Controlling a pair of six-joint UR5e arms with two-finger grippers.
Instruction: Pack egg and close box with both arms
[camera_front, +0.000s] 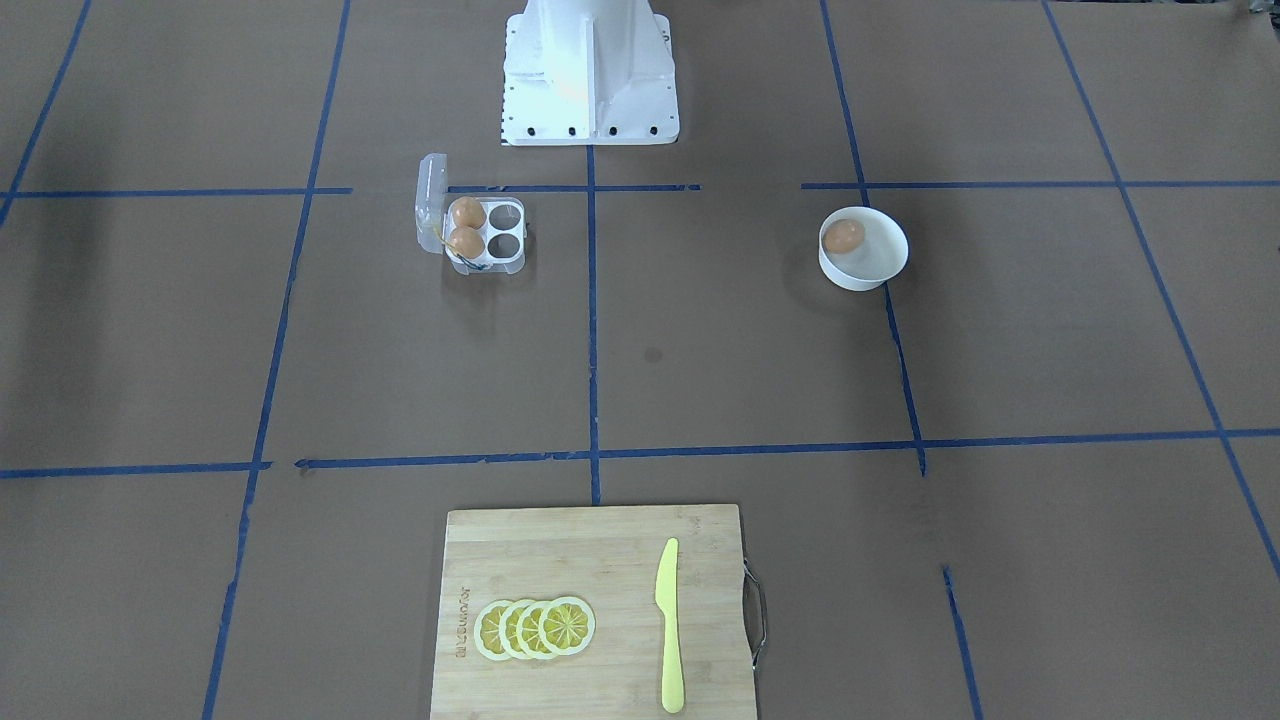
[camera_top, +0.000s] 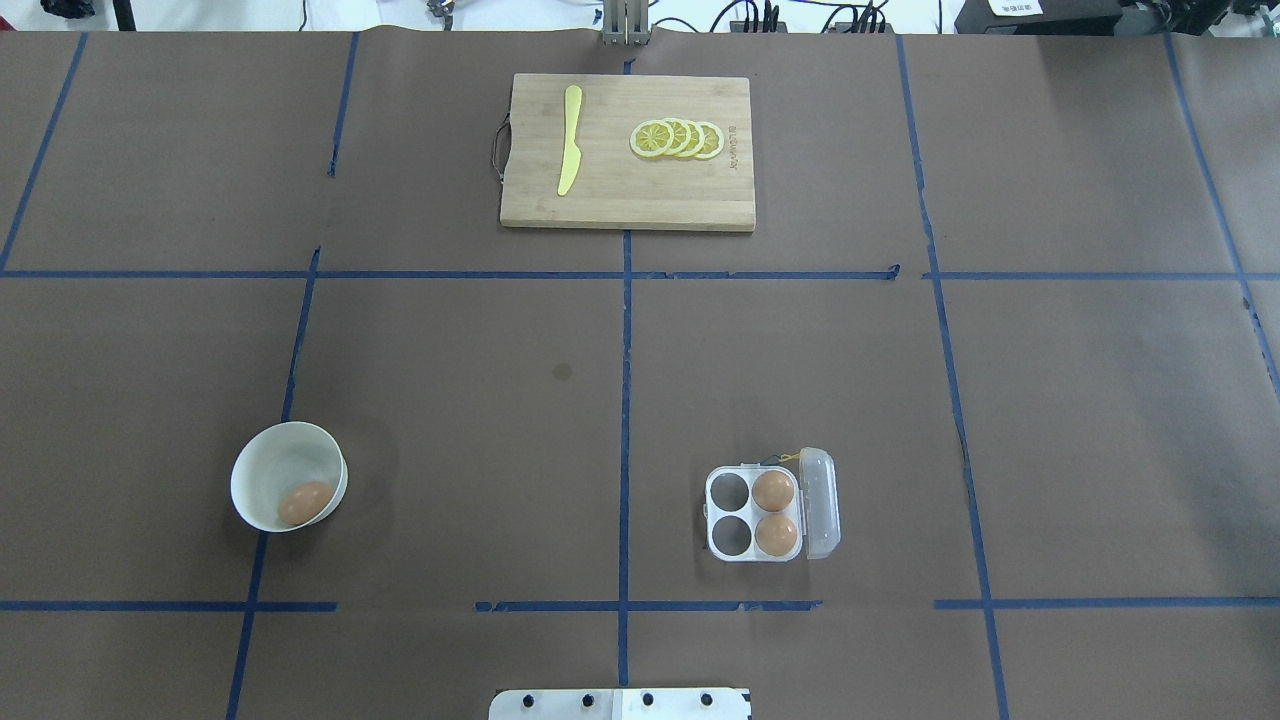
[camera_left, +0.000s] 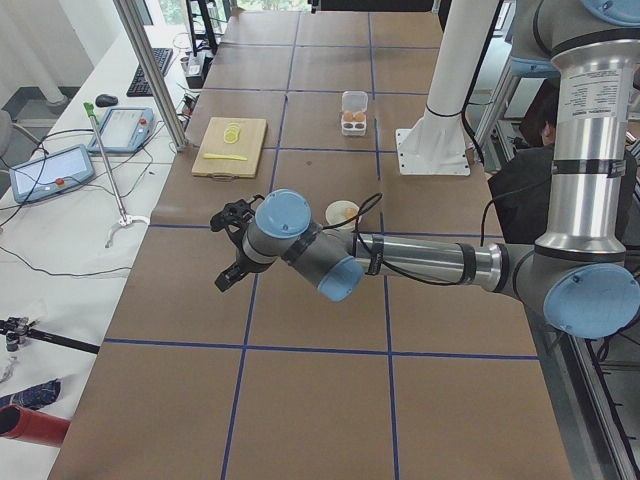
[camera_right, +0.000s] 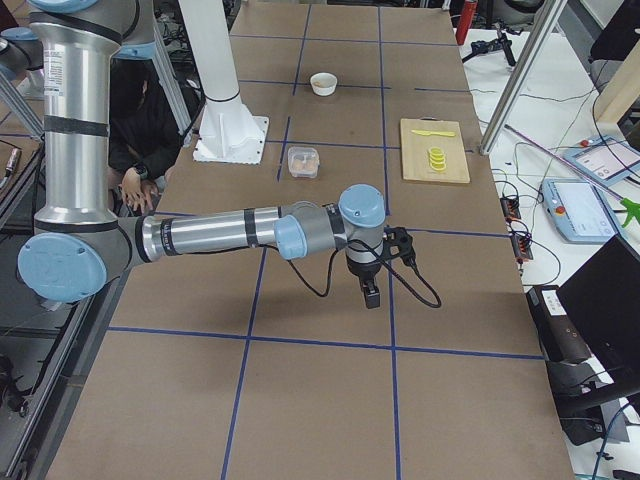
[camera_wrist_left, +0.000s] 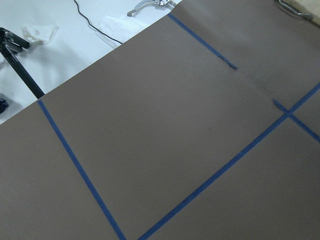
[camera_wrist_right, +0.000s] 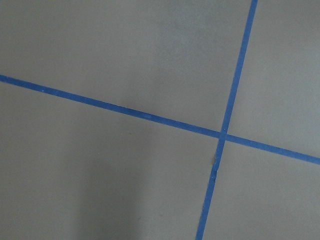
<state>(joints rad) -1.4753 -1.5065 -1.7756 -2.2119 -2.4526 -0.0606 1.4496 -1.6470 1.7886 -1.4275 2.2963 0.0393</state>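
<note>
The egg (camera_front: 843, 236) (camera_top: 305, 502) lies in a round white bowl (camera_front: 868, 272) (camera_top: 268, 462) on my left side. The clear box (camera_front: 520, 232) (camera_top: 711, 516) stands open on my right side, its lid (camera_top: 820, 503) tipped up at the outer side. Two brown eggs fill the cells next to the lid; the two other cells are empty. My left gripper (camera_left: 231, 252) hovers over bare table beyond the bowl. My right gripper (camera_right: 372, 296) hangs over bare table away from the box (camera_right: 303, 162). Both show only in side views, and both are open.
A wooden cutting board (camera_front: 590, 560) (camera_top: 625, 205) lies at the far middle edge, with a yellow knife (camera_top: 570, 140) and lemon slices (camera_top: 678, 139) on it. The white pedestal (camera_front: 590, 75) stands at the robot's base. Both wrist views show brown paper with blue tape lines.
</note>
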